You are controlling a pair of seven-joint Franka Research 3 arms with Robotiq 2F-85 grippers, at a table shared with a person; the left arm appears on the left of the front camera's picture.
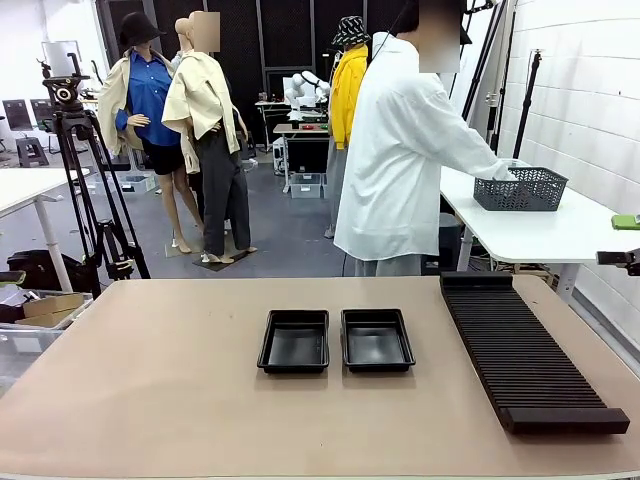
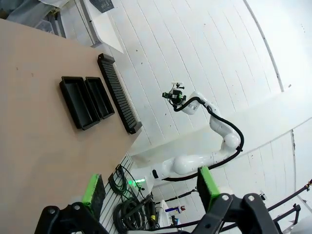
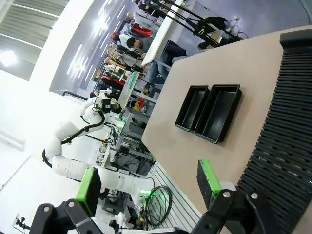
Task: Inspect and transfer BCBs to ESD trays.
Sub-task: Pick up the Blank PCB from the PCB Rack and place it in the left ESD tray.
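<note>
- A broad tan counter (image 1: 150, 380) carried two shallow glossy black rectangular plastic trays, side by side near its middle with a narrow gap between them.
- The left tray (image 1: 294, 340) and the right tray (image 1: 377, 339) both lay flat, long sides running away from the robot, their floors showing plain black.
- A long black ribbed slotted rack (image 1: 525, 350) lay on the robot's right of the trays, apart from them, reaching from the counter's far edge toward its near edge.
- The left pincer (image 2: 150, 187) hung high over the counter, its green-padded fingers (image 2: 92, 190) spread wide with nothing between them; the trays (image 2: 87, 100) and the rack (image 2: 118, 92) lay far below it.
- The right pincer (image 3: 148, 184) was likewise spread wide and held nothing, its green pads (image 3: 207, 175) well apart above the rack (image 3: 287, 122) and beside the trays (image 3: 209, 111).
- A person in a white coat (image 1: 400, 150) stood beyond the far edge, turned toward a white side table (image 1: 560, 235), one hand at a dark mesh basket (image 1: 520, 190) standing on it.
</note>
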